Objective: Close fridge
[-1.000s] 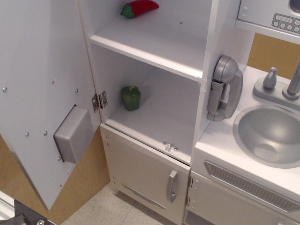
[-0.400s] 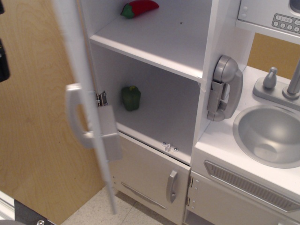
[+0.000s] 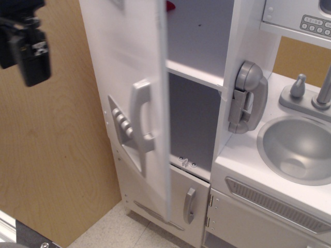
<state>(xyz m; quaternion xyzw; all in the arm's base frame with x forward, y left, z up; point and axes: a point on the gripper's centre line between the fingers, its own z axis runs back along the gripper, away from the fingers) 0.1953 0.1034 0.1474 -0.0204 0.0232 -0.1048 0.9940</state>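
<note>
Fridge door (image 3: 129,103) ajar: light, stiff, free on hinges. I'd push its flat face beside handle (image 3: 140,116). Gripper (image 3: 26,49) apart; jaws' opening unreadable.

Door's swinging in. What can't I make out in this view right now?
- Gripper: cut off by the top-left edge and blurred; open or shut unclear.
- Fridge shelves: mostly hidden behind the door; only a red sliver shows up top.
- Door hinge side: hidden by the door itself.
- Door edge: motion-blurred, so the remaining gap is unclear.
</note>
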